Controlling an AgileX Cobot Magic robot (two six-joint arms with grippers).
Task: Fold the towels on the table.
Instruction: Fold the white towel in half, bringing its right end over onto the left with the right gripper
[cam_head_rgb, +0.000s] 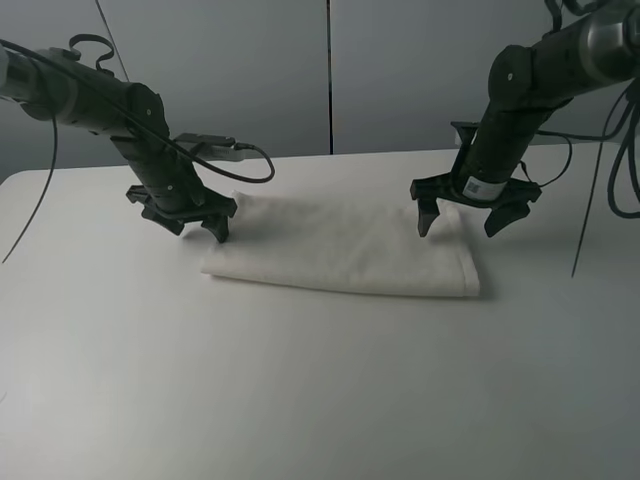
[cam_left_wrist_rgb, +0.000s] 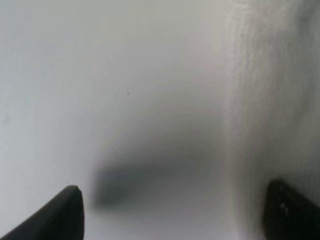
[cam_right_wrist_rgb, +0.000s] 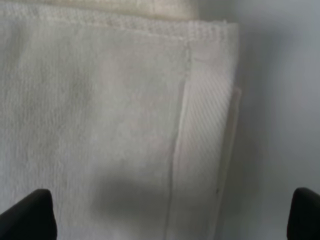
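With the towel (cam_head_rgb: 345, 250) lying as a folded strip mid-table (cam_head_rgb: 300, 390), my left gripper (cam_head_rgb: 200, 230) and right gripper (cam_head_rgb: 461, 226) hang wide open and empty over its ends, and I fear either one pinching only the top layer, which would drag the fold apart.

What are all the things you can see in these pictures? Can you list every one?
towel: 1, white, folded into a long strip, middle of the table
table: 1, white, under everything
wall: grey panels, behind the table
cables: several, black, hanging off the arms
left gripper: 1, black, open, straddling the towel's left end
right gripper: 1, black, open, straddling the towel's right end
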